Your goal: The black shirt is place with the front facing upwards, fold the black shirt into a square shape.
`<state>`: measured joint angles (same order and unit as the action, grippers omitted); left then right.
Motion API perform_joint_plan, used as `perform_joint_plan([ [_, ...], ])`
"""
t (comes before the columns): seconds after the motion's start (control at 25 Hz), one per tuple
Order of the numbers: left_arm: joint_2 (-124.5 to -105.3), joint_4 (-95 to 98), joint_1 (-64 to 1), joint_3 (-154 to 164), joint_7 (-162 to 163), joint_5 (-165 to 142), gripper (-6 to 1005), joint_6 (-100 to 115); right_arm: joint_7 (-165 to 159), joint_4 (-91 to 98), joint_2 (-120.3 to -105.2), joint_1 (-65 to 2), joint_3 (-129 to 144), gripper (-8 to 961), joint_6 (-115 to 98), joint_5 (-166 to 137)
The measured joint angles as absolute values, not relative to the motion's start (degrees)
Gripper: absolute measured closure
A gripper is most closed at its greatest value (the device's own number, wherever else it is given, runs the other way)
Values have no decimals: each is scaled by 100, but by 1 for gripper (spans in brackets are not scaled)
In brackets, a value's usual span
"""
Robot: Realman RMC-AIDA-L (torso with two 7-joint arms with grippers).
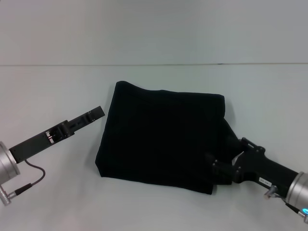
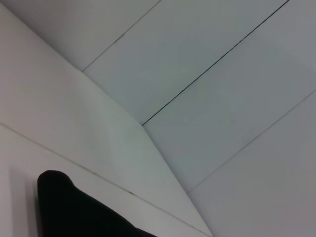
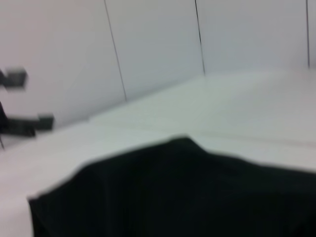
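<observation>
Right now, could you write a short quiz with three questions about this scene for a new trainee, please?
1. True or false: the black shirt lies folded into a roughly square block on the white table.
2. Which gripper is at the shirt's edge? A) left gripper B) right gripper
3. Fill in: the left gripper is ___ the shirt, beside its left edge.

Key: 1 true; 2 B, at the near right corner; 3 apart from, over the bare table.
</observation>
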<state>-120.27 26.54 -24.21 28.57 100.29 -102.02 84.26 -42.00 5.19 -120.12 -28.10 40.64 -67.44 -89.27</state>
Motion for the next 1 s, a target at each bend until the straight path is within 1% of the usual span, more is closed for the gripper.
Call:
perform_joint_plan([
  [0.16, -12013, 2654, -2418, 2857, 10067, -10223, 60, 8436, -4171, 635, -12018, -2741, 4034, 22, -7381, -8948],
  [0.36, -12017, 2649, -2416, 2869, 10070, -10233, 60, 8425, -4061, 458, -12054, -3087, 4299, 22, -7495, -9002],
  [0.52, -12019, 2646, -2407, 2872, 10077, -10233, 60, 8423, -3941, 179, -12066, -3452, 4608, 22, -7110, -9005],
  [0.6, -12017, 2645, -2394, 2874, 10079, -10233, 60, 8411, -3940, 139, -12070, -3504, 4684, 22, -6938, -9006],
  [1.0, -11977, 2645, -2338, 2873, 10090, -10232, 60, 8358, -3986, 121, -12033, -3234, 4778, 22, -6580, -9003],
])
